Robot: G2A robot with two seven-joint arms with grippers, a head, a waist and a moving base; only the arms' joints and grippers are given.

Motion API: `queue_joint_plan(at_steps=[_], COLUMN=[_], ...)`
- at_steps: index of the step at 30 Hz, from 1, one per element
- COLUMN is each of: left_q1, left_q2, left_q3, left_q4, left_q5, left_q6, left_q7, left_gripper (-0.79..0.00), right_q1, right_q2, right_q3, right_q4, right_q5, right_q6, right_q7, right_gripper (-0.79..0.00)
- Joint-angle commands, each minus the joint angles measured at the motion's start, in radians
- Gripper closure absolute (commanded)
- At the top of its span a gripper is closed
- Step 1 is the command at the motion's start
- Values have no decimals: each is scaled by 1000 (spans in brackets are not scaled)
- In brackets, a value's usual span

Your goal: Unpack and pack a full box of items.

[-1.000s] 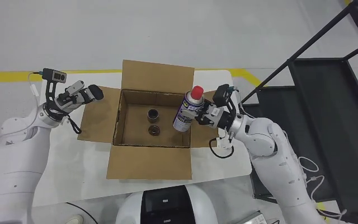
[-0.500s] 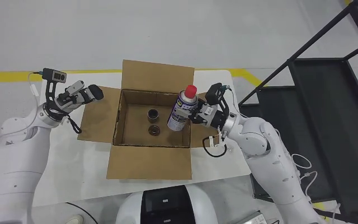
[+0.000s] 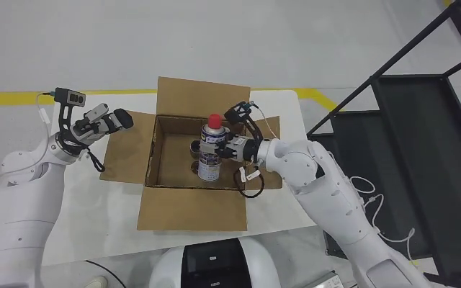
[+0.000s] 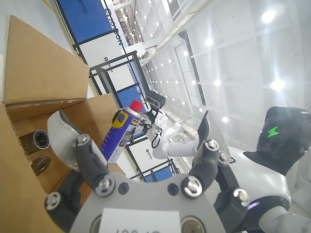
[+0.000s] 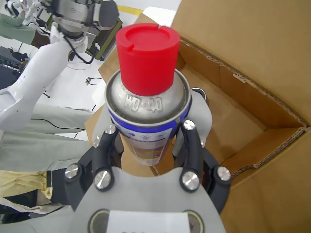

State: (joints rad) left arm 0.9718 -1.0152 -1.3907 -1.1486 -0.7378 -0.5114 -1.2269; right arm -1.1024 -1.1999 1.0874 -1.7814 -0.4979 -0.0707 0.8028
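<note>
Carried leftward off the right edge of the open cardboard box (image 3: 204, 97), the spray can (image 3: 209, 162) now sits cap-up over its interior at centre frame in the top view, clasped by the right gripper (image 3: 222, 151), while the left gripper (image 3: 115, 121) hangs at left, apart from the box. From the left wrist, its fingers (image 4: 58, 127) spread wide on nothing, two metal parts (image 4: 38, 139) lying on the box floor. From the right wrist, both fingers (image 5: 199, 112) squeeze the can below its red cap (image 5: 147, 59).
</note>
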Motion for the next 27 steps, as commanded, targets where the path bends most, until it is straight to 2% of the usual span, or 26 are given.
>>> queue_joint_plan(at_steps=[1, 9, 16, 24, 25, 26, 27], left_q1=[0, 0, 0, 0, 0, 0, 0], left_q2=[0, 0, 0, 0, 0, 0, 0], left_q3=[0, 0, 0, 0, 0, 0, 0], left_q4=[0, 0, 0, 0, 0, 0, 0], left_q5=[0, 0, 0, 0, 0, 0, 0], left_q6=[0, 0, 0, 0, 0, 0, 0], left_q7=[0, 0, 0, 0, 0, 0, 0], left_gripper=[-785, -785, -785, -785, -785, -785, -785], right_q1=[33, 115, 163, 213, 219, 224, 228], right_q2=[-6, -19, -31, -56, -59, -62, -65], right_q3=[-23, -92, -154, -212, -218, -224, -229], right_q4=[37, 169, 252, 371, 384, 394, 403], right_q5=[3, -82, -164, -135, -136, -135, -133], right_q6=[60, 185, 249, 211, 210, 210, 207], right_q7=[23, 93, 143, 118, 115, 108, 101], right_gripper=[0, 0, 0, 0, -209, -785, -785])
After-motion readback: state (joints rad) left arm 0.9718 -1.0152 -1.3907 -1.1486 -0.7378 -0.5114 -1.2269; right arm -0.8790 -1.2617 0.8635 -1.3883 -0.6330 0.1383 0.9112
